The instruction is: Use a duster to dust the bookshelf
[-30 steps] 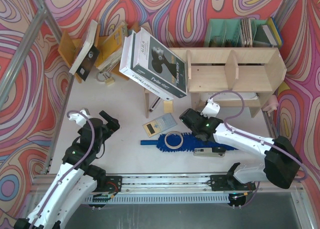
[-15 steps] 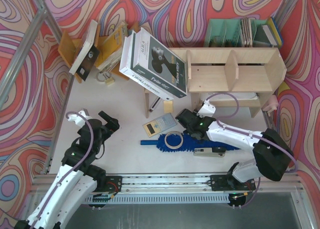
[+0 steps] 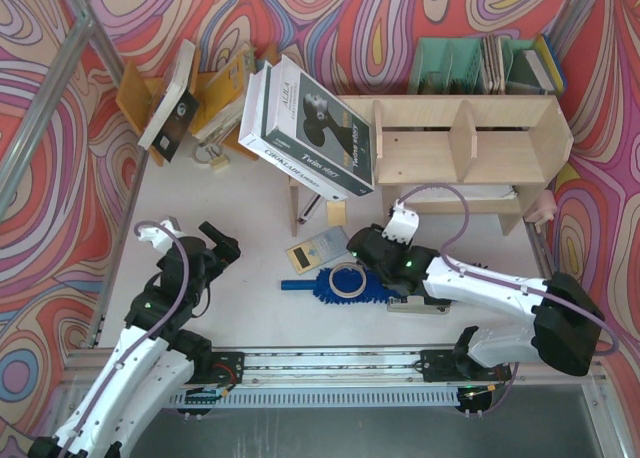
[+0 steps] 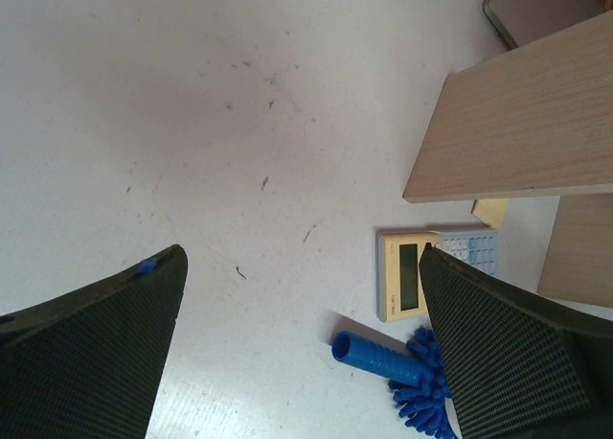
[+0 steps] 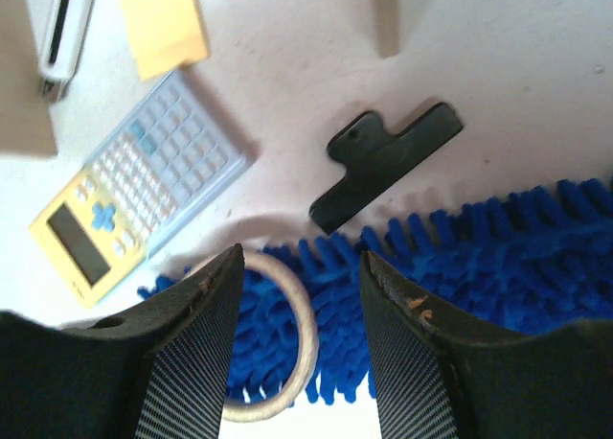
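The blue fluffy duster lies flat on the white table in front of the plywood bookshelf, its handle pointing left. A roll of tape rests on its strands. My right gripper hovers open just over the duster and the tape roll, with nothing between its fingers. My left gripper stands wide open and empty to the left. In its wrist view the duster's handle lies ahead between the fingers.
A calculator, a yellow note and a black clip lie by the duster's far side. A stapler sits at its near side. A white box leans on the shelf's left end. A green file organizer stands behind.
My right gripper has gone from shut to open and shifted left along the duster toward the tape roll. The left arm has not moved.
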Robot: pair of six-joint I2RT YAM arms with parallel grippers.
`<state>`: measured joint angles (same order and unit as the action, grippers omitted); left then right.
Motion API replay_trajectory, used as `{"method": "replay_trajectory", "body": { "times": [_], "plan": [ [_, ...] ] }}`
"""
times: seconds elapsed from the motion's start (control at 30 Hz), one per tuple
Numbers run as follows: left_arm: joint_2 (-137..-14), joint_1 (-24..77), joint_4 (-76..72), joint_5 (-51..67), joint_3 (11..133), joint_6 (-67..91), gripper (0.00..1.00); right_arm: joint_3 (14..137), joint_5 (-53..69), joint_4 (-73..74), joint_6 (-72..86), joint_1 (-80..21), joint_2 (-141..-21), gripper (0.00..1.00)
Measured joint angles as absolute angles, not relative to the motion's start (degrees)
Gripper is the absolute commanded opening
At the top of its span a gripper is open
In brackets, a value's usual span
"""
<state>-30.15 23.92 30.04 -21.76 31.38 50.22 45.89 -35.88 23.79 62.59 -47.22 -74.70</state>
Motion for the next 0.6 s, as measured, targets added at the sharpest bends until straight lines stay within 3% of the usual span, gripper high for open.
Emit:
{"method": "replay_trajectory", "body": {
  "times": [0.33, 0.6],
  "plan": [
    [-30.04, 23.92, 28.99, -21.63, 27.92, 50.35, 0.98, 42.04, -32.62, 21.43, 58.06, -51.81, -72.86, 0.45],
    [-29.71, 23.92, 28.58, -21.39, 27.86, 50.37, 0.98, 42.54, -28.42, 22.15, 55.90, -51.92, -73.17, 0.34]
  ]
}}
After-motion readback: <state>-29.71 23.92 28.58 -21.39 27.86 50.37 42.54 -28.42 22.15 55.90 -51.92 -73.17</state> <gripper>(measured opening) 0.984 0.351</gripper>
